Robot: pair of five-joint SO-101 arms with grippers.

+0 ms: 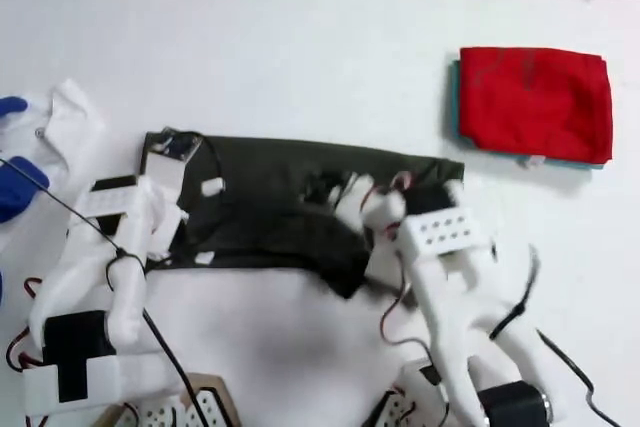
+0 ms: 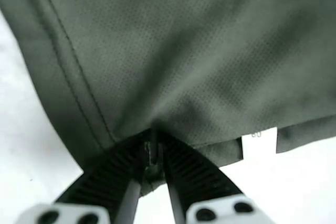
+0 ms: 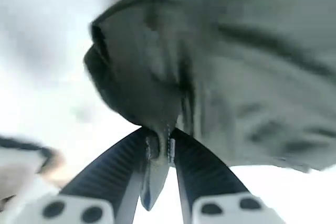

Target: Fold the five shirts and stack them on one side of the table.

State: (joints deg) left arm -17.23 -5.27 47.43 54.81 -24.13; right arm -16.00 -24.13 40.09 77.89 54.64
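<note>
left gripper point(image 2: 153, 149), right gripper point(image 3: 160, 146) both clenched on shirt point(image 1: 270, 187) | advice: lift evenly, keep cloth taut, lay edges flush

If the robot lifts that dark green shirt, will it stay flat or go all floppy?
Probably floppy: the dark green shirt bunches into soft folds where the right gripper pinches it. It is likely light, since the left gripper grips it by just a small pinch of its edge. Being cloth, it should not roll or break.
</note>
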